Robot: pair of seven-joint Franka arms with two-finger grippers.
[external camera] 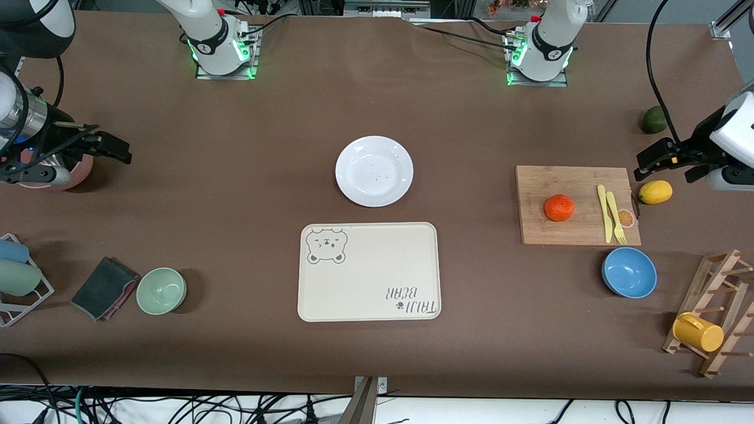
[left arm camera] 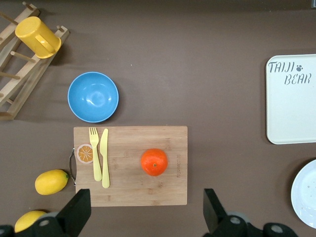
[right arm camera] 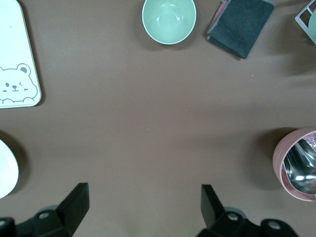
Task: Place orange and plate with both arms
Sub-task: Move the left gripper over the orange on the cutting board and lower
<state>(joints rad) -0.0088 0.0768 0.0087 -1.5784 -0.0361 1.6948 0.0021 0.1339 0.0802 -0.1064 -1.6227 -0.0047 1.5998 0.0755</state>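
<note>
The white plate sits on the brown table, just farther from the front camera than the cream bear-printed tray, the two close but apart. A few tiny specks mark the plate's centre.

Taking the tray as the landmark: toward the left arm's end of the table from it lies a bamboo cutting board, and on that board rests the orange — dimpled top up, touching nothing else. On the same board, nearer its handle end, a yellow plastic knife and a yellow fork lie side by side. A blue bowl stands just beside the board, nearer the camera. A lemon lies off the board's handle end, and a dark green fruit lies farther from the camera than the lemon.

Toward the right arm's end from the tray stand a pale green bowl and a folded dark cloth.

The left tool hangs over the table by the lemon, its fingers spread wide and empty — the orange shows between them in the left wrist view. The right tool hovers over bare table beside a pink bowl holding a metal spoon, fingers likewise wide apart, gripping nothing.
</note>
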